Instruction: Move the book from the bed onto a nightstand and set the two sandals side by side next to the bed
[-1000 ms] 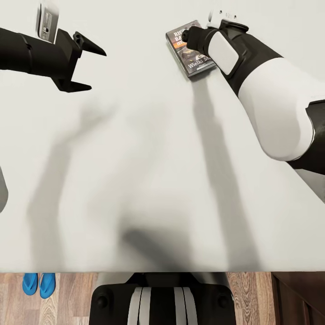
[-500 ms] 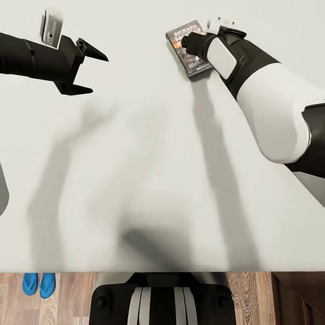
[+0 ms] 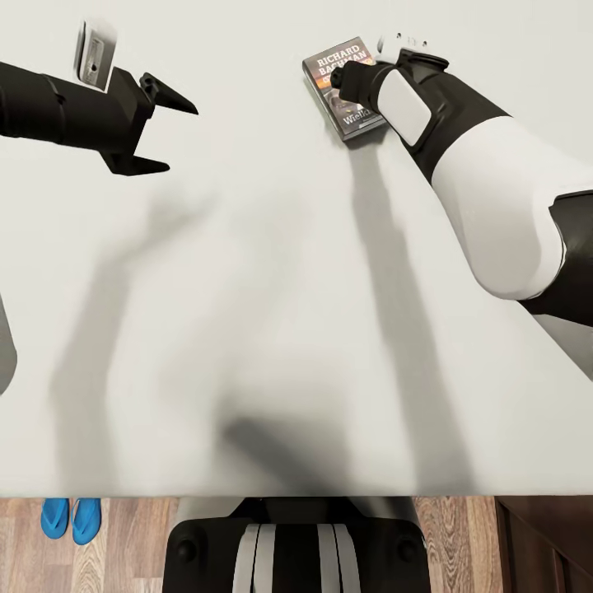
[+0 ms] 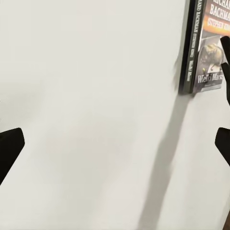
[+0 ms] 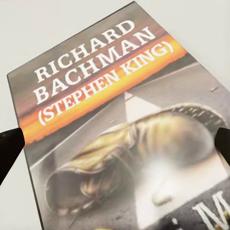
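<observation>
Thin glossy book (image 3: 344,85) flat on smooth pale bed (image 3: 272,296), far right. Right tool (image 3: 350,82) over cover, tips spread at either edge, not clenched. Left tool (image 3: 161,123) released, black wedge tips splayed. Blue sandals (image 3: 71,520) paired on wood-plank floor (image 3: 123,543).

The book (image 5: 124,129) lies cover-up on the pale bed (image 5: 38,28), one dark claw fingertip (image 5: 8,151) at each side.

The right pincer (image 3: 350,82) hides the middle of the book (image 3: 332,67) in the head view, its fingertips out of sight. The book's cover runs off the frame in both wrist views. The two sandals (image 3: 71,520) are small, but their straps show.
</observation>
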Controlling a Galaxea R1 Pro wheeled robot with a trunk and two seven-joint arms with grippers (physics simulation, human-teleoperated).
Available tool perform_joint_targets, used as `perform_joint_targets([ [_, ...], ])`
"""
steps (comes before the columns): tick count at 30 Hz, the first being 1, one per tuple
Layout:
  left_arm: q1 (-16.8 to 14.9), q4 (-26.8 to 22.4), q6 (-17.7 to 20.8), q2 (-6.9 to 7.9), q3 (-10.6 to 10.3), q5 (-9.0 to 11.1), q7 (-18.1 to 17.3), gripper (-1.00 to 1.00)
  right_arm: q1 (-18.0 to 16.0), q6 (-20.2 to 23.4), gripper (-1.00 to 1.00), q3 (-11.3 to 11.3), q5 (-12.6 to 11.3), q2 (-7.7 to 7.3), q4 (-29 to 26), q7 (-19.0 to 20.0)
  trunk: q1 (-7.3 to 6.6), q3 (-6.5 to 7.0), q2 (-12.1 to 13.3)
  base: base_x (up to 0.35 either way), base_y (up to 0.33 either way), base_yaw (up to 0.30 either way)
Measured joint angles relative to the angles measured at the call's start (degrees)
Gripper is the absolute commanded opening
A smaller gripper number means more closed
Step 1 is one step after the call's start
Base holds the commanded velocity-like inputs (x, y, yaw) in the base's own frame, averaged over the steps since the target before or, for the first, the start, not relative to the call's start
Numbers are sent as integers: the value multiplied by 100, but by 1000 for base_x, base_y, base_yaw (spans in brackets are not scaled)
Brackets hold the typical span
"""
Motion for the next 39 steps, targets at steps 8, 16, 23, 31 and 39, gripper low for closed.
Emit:
perform_joint_targets([
  [8,55,0,4,4,1,-1,0,100,1,-4,100,-2,-29,0,-6,-56,0,0,0,0,0,0],
  [16,109,0,9,17,13,-1,0,100,-1,-5,100,10,-17,0,-2,-76,0,0,0,-7,-1,0],
  [23,118,-1,5,26,26,3,-1,100,-4,-4,100,31,-4,1,6,-83,3,0,0,-196,-49,0],
  [31,118,0,8,31,40,4,0,100,-8,-5,100,40,-3,0,18,-85,1,0,0,-197,-44,0],
  [39,114,0,9,38,51,5,-2,100,-18,-4,100,37,-7,0,26,-92,0,0,0,-38,-8,0],
])
